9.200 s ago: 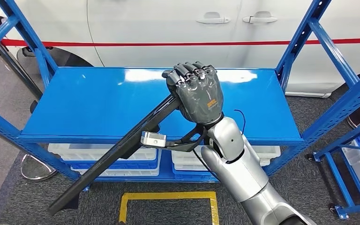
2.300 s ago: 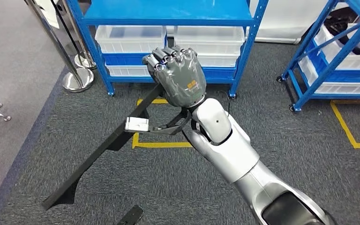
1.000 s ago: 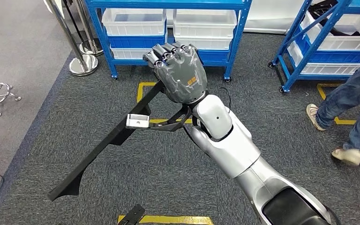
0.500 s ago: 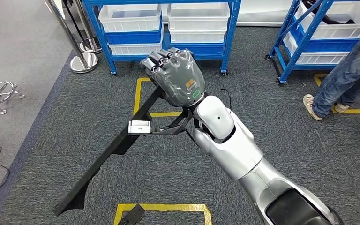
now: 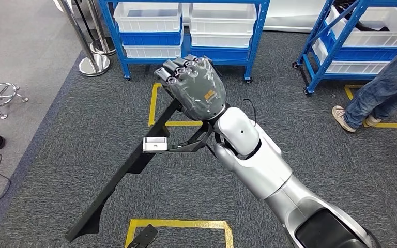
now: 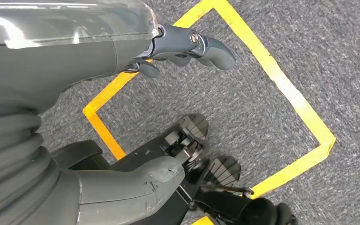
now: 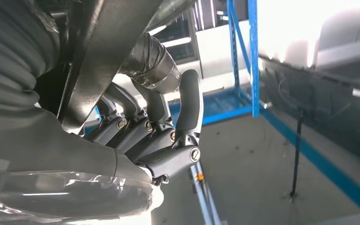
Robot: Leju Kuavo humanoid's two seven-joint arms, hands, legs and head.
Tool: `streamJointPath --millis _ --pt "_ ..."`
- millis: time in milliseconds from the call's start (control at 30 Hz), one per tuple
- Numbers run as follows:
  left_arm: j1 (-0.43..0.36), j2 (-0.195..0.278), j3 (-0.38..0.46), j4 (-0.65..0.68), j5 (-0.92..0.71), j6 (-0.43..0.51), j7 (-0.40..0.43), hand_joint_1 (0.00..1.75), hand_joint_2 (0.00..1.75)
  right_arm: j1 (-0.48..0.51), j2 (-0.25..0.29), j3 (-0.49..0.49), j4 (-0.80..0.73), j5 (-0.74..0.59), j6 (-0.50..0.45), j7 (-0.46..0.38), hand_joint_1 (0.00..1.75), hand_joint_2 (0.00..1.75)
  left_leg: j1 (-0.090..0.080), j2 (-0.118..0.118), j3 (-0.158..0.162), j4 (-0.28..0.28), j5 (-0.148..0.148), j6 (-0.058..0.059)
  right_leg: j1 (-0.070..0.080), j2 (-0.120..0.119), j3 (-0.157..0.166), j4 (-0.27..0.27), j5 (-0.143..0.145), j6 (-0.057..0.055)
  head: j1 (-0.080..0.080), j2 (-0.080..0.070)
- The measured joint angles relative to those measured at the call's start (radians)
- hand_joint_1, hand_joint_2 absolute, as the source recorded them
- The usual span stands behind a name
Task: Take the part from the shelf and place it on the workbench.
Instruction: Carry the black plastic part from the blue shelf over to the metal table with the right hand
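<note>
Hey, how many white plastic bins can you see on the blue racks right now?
6. Four white bins sit on the middle rack, two on the left and two on the right. Two more are on the right rack, upper and lower. More may be hidden.

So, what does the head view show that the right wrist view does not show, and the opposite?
Head view alone: the whole long black part slanting down toward the carpet, yellow floor tape, white bins under the blue shelf, metal stanchion bases, and a person's legs.

Right wrist view alone: the inner side of the fingers wrapped around the part, seen from below.

Both: the right hand gripping the part, and blue shelf frames.
</note>
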Motion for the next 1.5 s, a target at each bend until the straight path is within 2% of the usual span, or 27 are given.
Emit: streamJointPath --millis 33,100,167,300,367,433,467,500,567,633,700,767,833,900,933,967,1000,1033,1100,1167,1200,1267,1333,1400,1433,1467,1500 --pt "0.001 -0.001 0.001 0.000 0.000 0.001 -0.004 0.00 1.75 0.000 -0.002 0.004 -0.001 -0.005 0.005 -0.002 1.75 1.75 0.002 0.002 -0.004 0.006 -0.001 -0.003 -0.004 -0.003 0.023 -0.037 0.026 0.003 0.000 0.000" --pt "0.002 -0.002 0.003 0.000 0.001 0.007 -0.013 0.00 1.75 -0.002 -0.005 0.013 -0.007 -0.028 0.010 -0.006 1.75 1.75 0.002 0.006 -0.012 0.024 -0.008 -0.013 -0.005 -0.027 0.088 -0.159 0.076 0.007 0.000 0.000" --pt "0.004 -0.002 0.006 0.000 0.002 0.015 -0.019 0.00 1.75 -0.005 -0.006 0.021 -0.021 -0.056 0.013 -0.008 1.75 1.75 -0.001 0.013 -0.021 0.039 -0.014 -0.026 0.001 -0.045 0.115 -0.221 0.090 -0.003 -0.001 0.000" --pt "0.008 -0.002 0.012 0.000 0.001 0.027 -0.023 0.00 1.75 -0.007 -0.009 0.029 -0.043 -0.089 0.018 -0.010 1.75 1.75 0.001 0.029 -0.029 0.054 -0.030 -0.044 0.005 -0.017 0.104 -0.227 0.098 -0.033 -0.001 0.000" --pt "0.008 -0.002 0.013 0.000 -0.001 0.029 -0.024 0.00 1.75 -0.008 -0.010 0.033 -0.053 -0.102 0.018 -0.015 1.75 1.75 0.003 0.015 -0.061 0.132 -0.083 -0.049 0.003 -0.002 0.101 -0.230 0.105 -0.044 -0.001 0.000" --pt "0.012 -0.002 0.013 0.000 -0.007 0.029 -0.024 0.00 1.75 -0.006 -0.012 0.036 -0.060 -0.114 0.017 -0.019 1.75 1.75 0.002 0.003 -0.116 0.260 -0.143 -0.049 0.008 0.015 0.096 -0.230 0.109 -0.050 -0.001 0.000" --pt "0.014 -0.002 0.014 0.000 -0.010 0.029 -0.023 0.00 1.75 -0.004 -0.013 0.037 -0.062 -0.118 0.016 -0.021 1.75 1.75 0.002 0.000 -0.134 0.303 -0.154 -0.047 0.010 0.025 0.094 -0.230 0.110 -0.052 -0.001 0.000" --pt "0.016 -0.002 0.014 0.000 -0.013 0.029 -0.021 0.00 1.75 -0.002 -0.015 0.038 -0.063 -0.121 0.015 -0.023 1.75 1.75 0.001 -0.002 -0.136 0.311 -0.147 -0.042 0.013 0.035 0.093 -0.230 0.112 -0.054 -0.001 0.000" --pt "0.018 -0.001 0.014 0.000 -0.017 0.029 -0.016 0.00 1.75 0.000 -0.018 0.039 -0.071 -0.123 0.011 -0.029 1.75 1.75 -0.002 -0.018 -0.087 0.220 -0.089 -0.028 0.018 0.057 0.093 -0.230 0.115 -0.054 -0.001 0.000" --pt "0.017 0.005 0.014 0.000 -0.018 0.029 -0.016 0.00 1.75 -0.001 -0.019 0.039 -0.085 -0.124 0.004 -0.035 1.75 1.75 -0.003 -0.068 -0.026 0.100 -0.044 -0.009 0.016 0.075 0.091 -0.230 0.119 -0.050 -0.001 0.000" --pt "0.015 0.011 0.016 0.000 -0.016 0.030 -0.021 0.00 1.75 -0.004 -0.018 0.039 -0.100 -0.126 -0.002 -0.039 1.75 1.75 -0.007 -0.096 -0.001 0.048 -0.038 0.002 0.008 0.093 0.084 -0.232 0.127 -0.038 -0.002 0.000" --pt "0.011 0.014 0.017 0.000 -0.015 0.031 -0.024 0.00 1.75 -0.004 -0.017 0.039 -0.112 -0.126 -0.004 -0.040 1.75 1.75 -0.008 -0.076 0.007 0.028 -0.030 0.003 0.005 0.108 0.079 -0.237 0.135 -0.024 -0.002 0.000" --pt "0.007 0.016 0.018 0.000 -0.015 0.031 -0.024 0.00 1.75 -0.006 -0.019 0.039 -0.122 -0.126 -0.005 -0.041 1.75 1.75 -0.003 -0.051 0.019 0.002 -0.017 0.005 0.008 0.078 0.067 -0.213 0.116 -0.016 -0.001 0.000" --pt "0.006 0.017 0.019 0.000 -0.015 0.030 -0.024 0.00 1.75 -0.008 -0.019 0.038 -0.128 -0.127 -0.006 -0.041 1.75 1.75 -0.002 -0.023 0.024 -0.010 -0.011 0.007 0.008 0.029 0.019 -0.112 0.057 -0.008 -0.001 0.000" --pt "0.006 0.018 0.019 0.000 -0.015 0.029 -0.024 0.00 1.75 -0.007 -0.020 0.038 -0.129 -0.127 -0.007 -0.041 1.75 1.75 -0.002 -0.009 0.022 -0.008 -0.011 0.007 0.006 0.017 -0.012 -0.050 0.028 -0.003 -0.001 0.000" --pt "0.007 0.018 0.019 0.000 -0.015 0.029 -0.024 0.00 1.75 -0.006 -0.021 0.038 -0.129 -0.127 -0.007 -0.041 1.75 1.75 -0.002 0.005 0.020 -0.005 -0.012 0.006 0.002 0.011 -0.035 -0.002 0.013 0.002 -0.001 0.000" --pt "0.007 0.019 0.020 0.000 -0.015 0.029 -0.023 0.00 1.75 -0.004 -0.022 0.038 -0.129 -0.127 -0.007 -0.041 1.75 1.75 -0.002 0.019 0.017 -0.002 -0.014 0.005 -0.002 0.006 -0.041 0.013 0.016 0.006 -0.001 0.000" --pt "0.007 0.019 0.020 0.000 -0.015 0.028 -0.023 0.00 1.75 -0.003 -0.023 0.039 -0.129 -0.127 -0.007 -0.041 1.75 1.75 -0.001 0.032 0.015 0.002 -0.016 0.002 -0.005 0.001 -0.027 -0.011 0.036 0.010 -0.001 0.000" --pt "0.006 0.020 0.020 0.000 -0.015 0.028 -0.024 0.00 1.75 -0.004 -0.025 0.039 -0.132 -0.127 -0.007 -0.041 1.75 1.75 -0.001 0.054 0.012 0.013 -0.023 -0.008 -0.006 -0.030 0.044 -0.133 0.089 0.012 -0.001 0.000" --pt "0.005 0.021 0.020 0.000 -0.015 0.029 -0.024 0.00 1.75 -0.005 -0.024 0.039 -0.135 -0.127 -0.007 -0.041 1.75 1.75 -0.004 0.071 0.009 0.027 -0.033 -0.021 -0.002 -0.056 0.090 -0.220 0.112 0.001 -0.001 0.000" --pt "0.004 0.021 0.020 0.000 -0.015 0.029 -0.024 0.00 1.75 -0.005 -0.024 0.039 -0.136 -0.127 -0.007 -0.041 1.75 1.75 -0.006 0.078 0.009 0.030 -0.035 -0.027 0.002 -0.058 0.093 -0.230 0.111 -0.007 -0.001 0.000" --pt "0.003 0.021 0.020 0.000 -0.015 0.029 -0.024 0.00 1.75 -0.005 -0.025 0.039 -0.137 -0.127 -0.007 -0.041 1.75 1.75 -0.004 0.089 0.010 0.031 -0.037 -0.038 0.003 -0.037 0.089 -0.232 0.117 -0.022 -0.001 0.000" --pt "0.002 0.021 0.020 0.000 -0.015 0.029 -0.024 0.00 1.75 -0.007 -0.025 0.039 -0.139 -0.129 -0.007 -0.042 1.75 1.75 0.002 0.063 0.000 0.057 -0.063 -0.048 0.001 -0.019 0.088 -0.237 0.124 -0.035 -0.001 0.000" --pt "0.003 0.021 0.021 0.000 -0.013 0.033 -0.024 0.00 1.75 -0.006 -0.023 0.039 -0.141 -0.141 -0.008 -0.048 1.75 1.75 0.005 0.017 -0.041 0.157 -0.125 -0.053 0.001 0.000 0.086 -0.240 0.129 -0.045 -0.002 0.000" --pt "0.005 0.022 0.022 0.000 -0.013 0.035 -0.024 0.00 1.75 -0.004 -0.021 0.039 -0.142 -0.149 -0.010 -0.053 1.75 1.75 0.006 0.006 -0.071 0.224 -0.157 -0.053 0.003 0.010 0.084 -0.240 0.131 -0.048 -0.002 0.000" --pt "0.008 0.022 0.023 0.000 -0.012 0.036 -0.024 0.00 1.75 0.001 -0.020 0.040 -0.143 -0.155 -0.012 -0.057 1.75 1.75 0.006 0.000 -0.096 0.280 -0.177 -0.052 0.006 0.023 0.082 -0.240 0.133 -0.050 -0.002 0.000" --pt "0.011 0.023 0.024 0.000 -0.012 0.036 -0.024 0.00 1.75 0.008 -0.020 0.040 -0.144 -0.158 -0.014 -0.060 1.75 1.75 0.005 -0.003 -0.109 0.307 -0.178 -0.050 0.008 0.036 0.081 -0.240 0.134 -0.051 -0.002 0.000"
